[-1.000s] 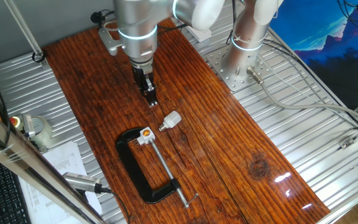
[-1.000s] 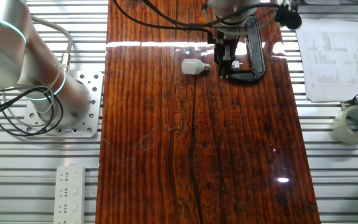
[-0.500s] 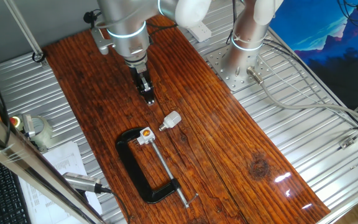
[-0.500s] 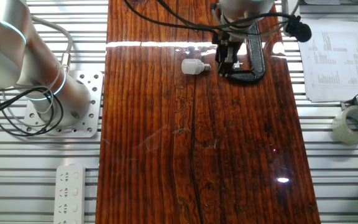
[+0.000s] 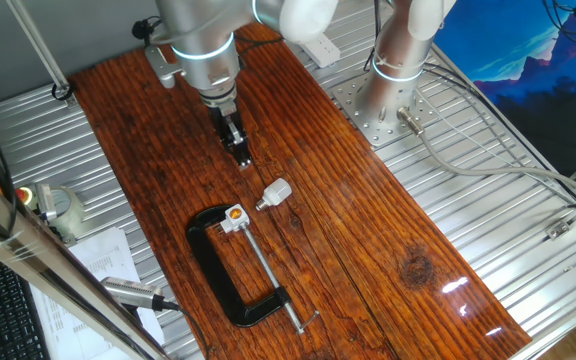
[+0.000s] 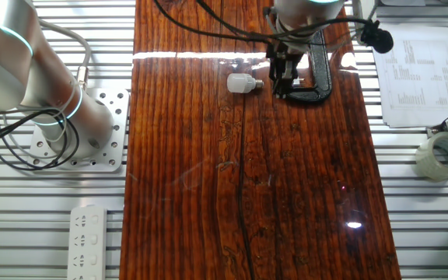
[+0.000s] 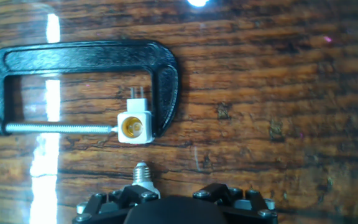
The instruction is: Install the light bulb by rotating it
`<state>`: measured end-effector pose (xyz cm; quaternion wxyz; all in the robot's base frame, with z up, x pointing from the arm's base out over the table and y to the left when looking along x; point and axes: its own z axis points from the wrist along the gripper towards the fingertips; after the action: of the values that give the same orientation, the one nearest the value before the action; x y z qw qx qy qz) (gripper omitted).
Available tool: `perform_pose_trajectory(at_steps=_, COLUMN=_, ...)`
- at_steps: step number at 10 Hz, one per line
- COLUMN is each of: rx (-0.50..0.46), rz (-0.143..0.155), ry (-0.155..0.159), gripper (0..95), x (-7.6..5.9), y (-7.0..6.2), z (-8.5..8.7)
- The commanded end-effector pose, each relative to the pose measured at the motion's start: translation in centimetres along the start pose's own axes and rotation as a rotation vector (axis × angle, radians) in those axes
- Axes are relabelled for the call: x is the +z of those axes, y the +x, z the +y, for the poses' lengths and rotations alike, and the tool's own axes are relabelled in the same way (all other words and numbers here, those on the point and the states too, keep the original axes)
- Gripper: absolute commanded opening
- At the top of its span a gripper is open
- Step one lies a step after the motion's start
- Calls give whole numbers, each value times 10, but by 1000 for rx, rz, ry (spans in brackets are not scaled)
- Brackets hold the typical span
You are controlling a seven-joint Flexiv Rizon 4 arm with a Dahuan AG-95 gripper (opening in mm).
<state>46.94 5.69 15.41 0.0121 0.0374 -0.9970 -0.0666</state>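
Observation:
The light bulb (image 5: 276, 193) lies on its side on the wooden table, white head right, silvery base toward the socket. My gripper (image 5: 238, 150) hangs just behind it, well above the wood, holding nothing, and its fingers look parted. From the other side the gripper (image 6: 281, 78) stands between the bulb (image 6: 241, 82) and the clamp. In the hand view only the bulb's screw base (image 7: 142, 171) peeks out above my black finger mounts (image 7: 114, 200). The white socket block (image 7: 134, 126) with its orange centre sits in the clamp's mouth.
A big black C-clamp (image 5: 226, 275) holds the socket (image 5: 233, 217) near the table's left front. Off the wood lie a tape roll (image 6: 443, 154), papers (image 6: 411, 74) and a power strip (image 6: 88, 241). The arm's base (image 5: 393, 75) stands at the back right.
The arm's wrist has shifted a little to the left and turned slightly over the last second. The bulb, socket and clamp have not moved.

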Motion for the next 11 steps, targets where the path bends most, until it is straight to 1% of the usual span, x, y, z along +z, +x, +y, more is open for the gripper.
perform_pose_trajectory(at_steps=1, rx=-20, rz=15, ry=5, gripper=760, x=-1, y=2, z=1)
perform_pose_trajectory(at_steps=2, rx=-21, rz=45, ry=0, gripper=760, x=-1, y=2, z=1)
perform_pose_trajectory(at_steps=3, rx=-39, rz=40, ry=2, gripper=760, x=-1, y=3, z=1)
perform_pose_trajectory(at_steps=5, rx=-50, rz=41, ry=4, gripper=760, x=-2, y=7, z=-1)
perform_pose_trajectory(at_steps=9, rx=-51, rz=45, ry=5, gripper=760, x=-1, y=8, z=-2)
perform_pose_trajectory(at_steps=10, rx=-52, rz=44, ry=3, gripper=570, x=-1, y=9, z=-2)
perform_pose_trajectory(at_steps=11, rx=-45, rz=43, ry=4, gripper=570, x=-1, y=9, z=-2)
